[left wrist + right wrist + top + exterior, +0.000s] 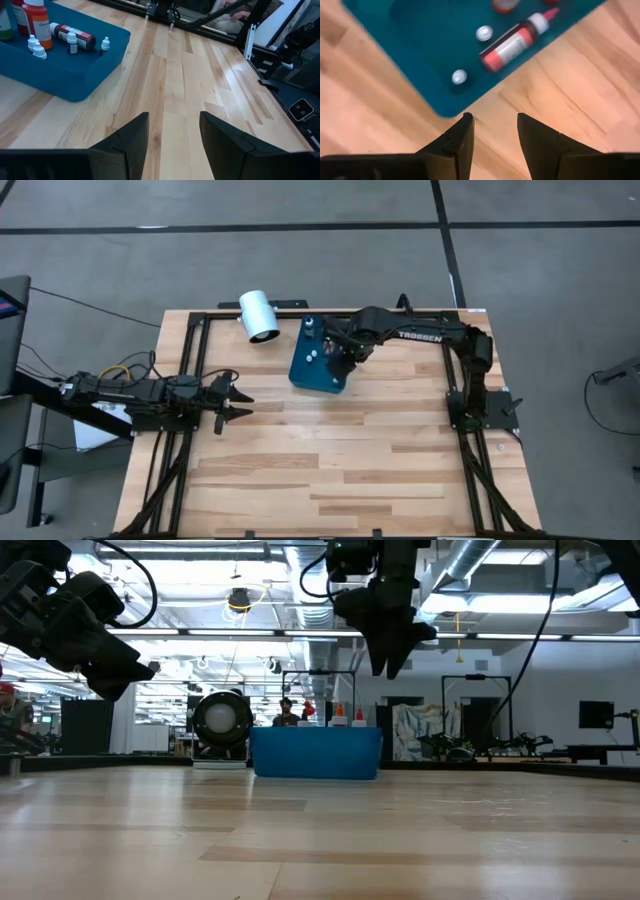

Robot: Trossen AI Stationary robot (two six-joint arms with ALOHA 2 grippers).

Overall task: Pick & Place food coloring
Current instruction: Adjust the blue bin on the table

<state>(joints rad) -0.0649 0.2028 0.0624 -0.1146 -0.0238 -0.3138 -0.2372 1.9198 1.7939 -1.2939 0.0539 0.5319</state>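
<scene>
Currently the right gripper (343,358) hangs over the blue tray (305,375) near the table's far edge, fingers (461,135) parted, nothing held, tips above the tray's corner edge. Food coloring bottles sit in the tray: one lying bottle (516,41) with a pink tip, small white-capped ones (459,76) beside it. White cylinder (259,316) lies on its side just left of the tray. Left gripper (236,406) waits at the table's left edge, open and empty. Bare wood table (340,460) stretches wide in front.
</scene>
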